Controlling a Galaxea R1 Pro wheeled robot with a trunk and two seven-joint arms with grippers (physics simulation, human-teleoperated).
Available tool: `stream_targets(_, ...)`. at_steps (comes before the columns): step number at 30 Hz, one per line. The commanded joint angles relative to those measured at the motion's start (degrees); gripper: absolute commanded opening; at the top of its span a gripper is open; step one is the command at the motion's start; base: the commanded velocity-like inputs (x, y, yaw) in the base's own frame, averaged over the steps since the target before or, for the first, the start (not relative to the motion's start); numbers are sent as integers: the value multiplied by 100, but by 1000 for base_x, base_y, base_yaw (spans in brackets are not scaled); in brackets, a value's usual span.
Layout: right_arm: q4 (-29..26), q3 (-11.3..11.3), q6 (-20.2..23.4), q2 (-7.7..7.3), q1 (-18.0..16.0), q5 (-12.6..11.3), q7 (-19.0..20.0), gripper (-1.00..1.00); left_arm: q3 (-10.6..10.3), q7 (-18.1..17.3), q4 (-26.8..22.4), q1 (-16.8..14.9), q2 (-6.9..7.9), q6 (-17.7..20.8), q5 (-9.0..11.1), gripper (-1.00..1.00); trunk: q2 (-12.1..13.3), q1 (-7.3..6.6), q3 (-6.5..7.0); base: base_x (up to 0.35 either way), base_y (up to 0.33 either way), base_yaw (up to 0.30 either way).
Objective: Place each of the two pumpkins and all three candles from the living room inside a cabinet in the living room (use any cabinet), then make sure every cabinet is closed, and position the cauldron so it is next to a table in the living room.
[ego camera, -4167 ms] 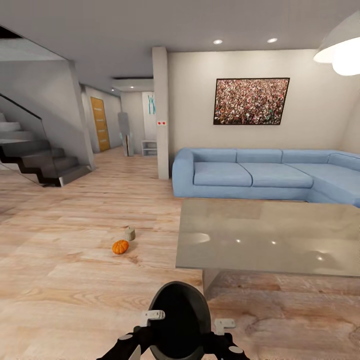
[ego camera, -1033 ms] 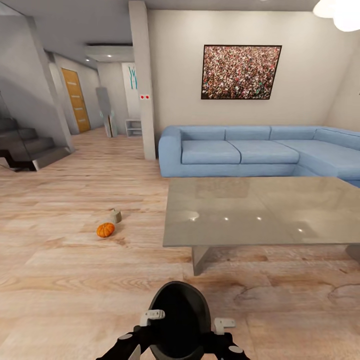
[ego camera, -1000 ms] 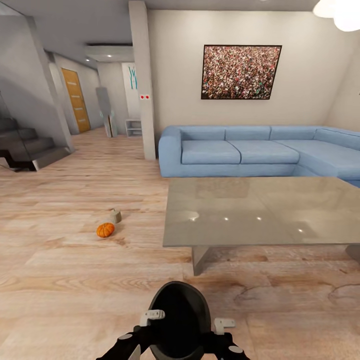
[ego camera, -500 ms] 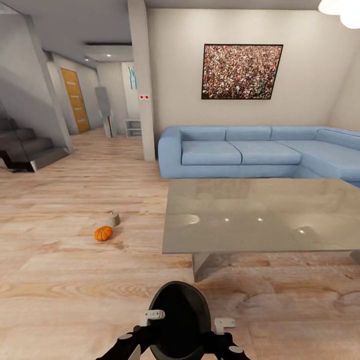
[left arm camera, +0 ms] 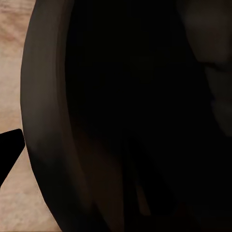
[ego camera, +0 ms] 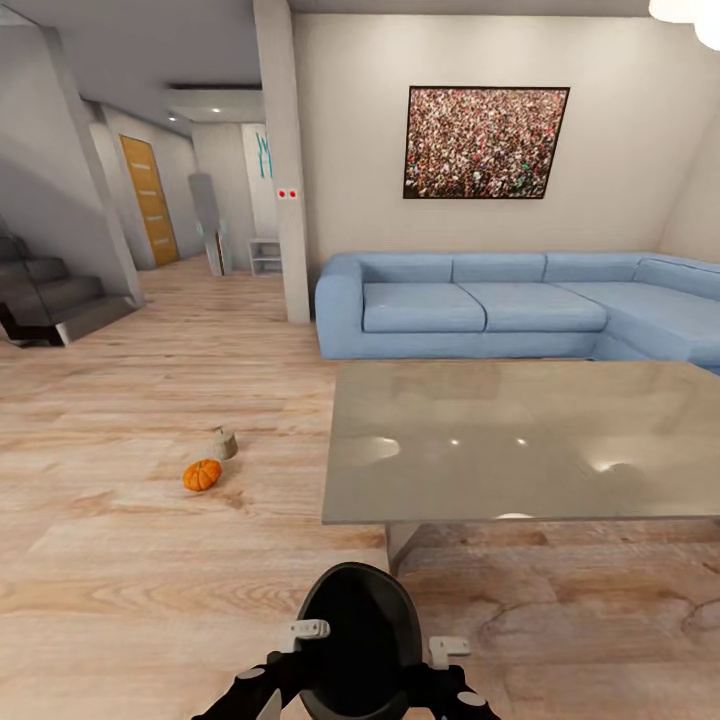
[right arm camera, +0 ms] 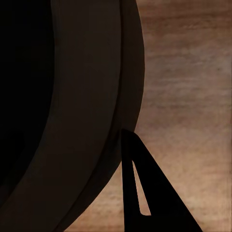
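An orange pumpkin (ego camera: 202,475) lies on the wood floor, left of the table. A stubby tan candle (ego camera: 224,443) stands just behind it, close by. The grey glass-topped table (ego camera: 520,440) fills the middle right of the head view, in front of me. Both arms are low against the dark cauldron (ego camera: 358,640). One black finger (left arm camera: 8,151) shows in the left wrist view beside the cauldron, and one black finger (right arm camera: 139,193) shows in the right wrist view. The cauldron is seen held. The cabinet is out of view.
A blue corner sofa (ego camera: 500,310) stands behind the table against the wall with a framed picture (ego camera: 486,142). A square pillar (ego camera: 284,160) rises left of the sofa. Dark stairs (ego camera: 50,300) are at far left, and a hallway with an orange door (ego camera: 148,200) runs behind.
The whole view has shifted as I rolled along: the table's near edge is closer and the pumpkin and candle sit further left and lower. They have not moved on the floor.
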Motion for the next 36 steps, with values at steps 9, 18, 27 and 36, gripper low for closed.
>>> stream_targets(9,10,-71,-20,1,-7,-52,73,-100,1,23,-28,1,32,-17,-23,-100,-8,9,-93,4,0,0)
stream_targets(18,9,-75,57,7,-7,-52,59,-100,17,39,-64,-3,38,-10,-23,-100,-16,24,-226,0,0,0)
stream_targets(27,-140,-85,198,17,-33,-53,16,-100,9,101,-122,-14,38,-11,-23,-100,-28,47,-425,0,0,0)
stream_targets(36,-330,-77,247,28,-41,-51,3,-100,2,102,-342,-27,42,-23,-26,-100,-40,71,-625,0,0,0)
